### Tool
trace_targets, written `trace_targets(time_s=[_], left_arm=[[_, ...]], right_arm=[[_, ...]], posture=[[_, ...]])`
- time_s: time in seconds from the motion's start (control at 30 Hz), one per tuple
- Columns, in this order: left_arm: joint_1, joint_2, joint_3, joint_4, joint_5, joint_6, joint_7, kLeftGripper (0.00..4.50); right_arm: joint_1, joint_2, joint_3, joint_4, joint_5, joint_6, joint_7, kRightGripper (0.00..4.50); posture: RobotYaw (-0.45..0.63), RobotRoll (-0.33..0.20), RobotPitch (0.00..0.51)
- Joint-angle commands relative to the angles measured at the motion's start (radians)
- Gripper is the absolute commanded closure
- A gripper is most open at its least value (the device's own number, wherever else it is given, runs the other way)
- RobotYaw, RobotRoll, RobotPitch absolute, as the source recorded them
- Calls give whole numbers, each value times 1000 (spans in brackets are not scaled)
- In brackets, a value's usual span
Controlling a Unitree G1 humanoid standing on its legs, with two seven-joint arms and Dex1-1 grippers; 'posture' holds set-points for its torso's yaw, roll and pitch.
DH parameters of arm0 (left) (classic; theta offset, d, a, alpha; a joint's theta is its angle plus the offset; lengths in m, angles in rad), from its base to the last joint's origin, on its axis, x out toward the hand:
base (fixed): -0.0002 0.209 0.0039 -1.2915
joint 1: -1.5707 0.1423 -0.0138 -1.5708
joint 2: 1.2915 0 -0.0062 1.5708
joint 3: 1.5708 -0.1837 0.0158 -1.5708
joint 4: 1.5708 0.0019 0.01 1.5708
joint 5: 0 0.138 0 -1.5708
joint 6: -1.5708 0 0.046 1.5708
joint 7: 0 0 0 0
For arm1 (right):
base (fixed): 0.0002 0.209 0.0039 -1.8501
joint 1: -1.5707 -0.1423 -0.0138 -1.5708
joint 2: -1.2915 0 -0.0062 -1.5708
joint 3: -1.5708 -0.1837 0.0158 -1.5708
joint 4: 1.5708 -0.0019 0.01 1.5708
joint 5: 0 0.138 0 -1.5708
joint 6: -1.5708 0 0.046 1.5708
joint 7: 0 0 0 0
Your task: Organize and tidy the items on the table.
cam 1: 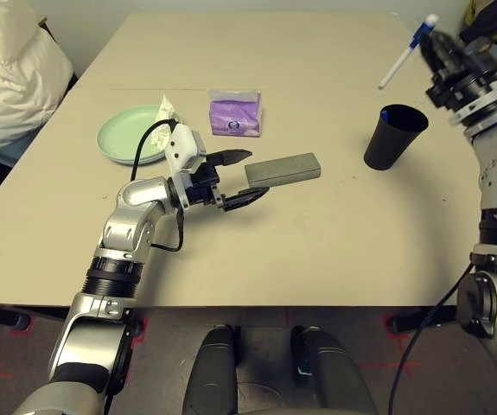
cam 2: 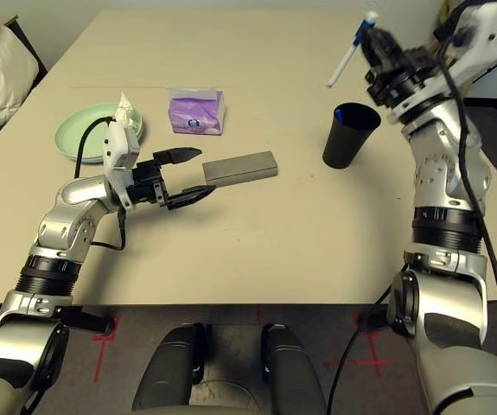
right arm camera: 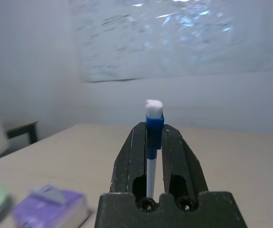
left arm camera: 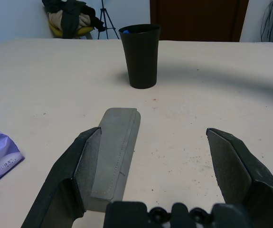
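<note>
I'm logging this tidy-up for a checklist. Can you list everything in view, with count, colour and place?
Table: one, beige, under everything.
Plate: one showing, mint green, far left.
Tissue: one, white, crumpled, on the plate's right edge.
Tissue pack: one, purple, right of the plate.
Case: one, grey, oblong, mid-table, its near end between the left end effector's open fingers.
Cup: one, black, upright, right of the case, something blue inside.
Pen: one, white with blue, held in the air above the cup.
Padded white item: one, beyond the table's left edge.
Left end effector: open, at the case.
Right end effector: shut on the pen, raised.
</note>
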Motion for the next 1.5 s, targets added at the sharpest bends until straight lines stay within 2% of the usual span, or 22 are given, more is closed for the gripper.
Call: trace_targets(time_s=[0.03,0.3,0.53,1.27,1.5], left_arm=[[-6,8,-11,-4,10,-4,-5,0],[-15,6,-13,1,10,-4,-6,0],[-13,10,-10,-1,10,-2,-6,0],[-35,12,5,26,5,-10,-2,0],[-33,9,7,26,7,-19,7,0]], right_arm=[[-23,-26,5,23,-36,49,-74,4231],[-53,-52,22,31,-91,181,-187,4231],[-49,-45,42,-12,-92,300,-229,4231],[0,-38,70,-49,-113,325,-221,4231],[0,-36,72,-48,-109,335,-213,1629]], posture=[[112,0,86],[112,0,91],[120,0,96],[125,0,102],[126,0,97]])
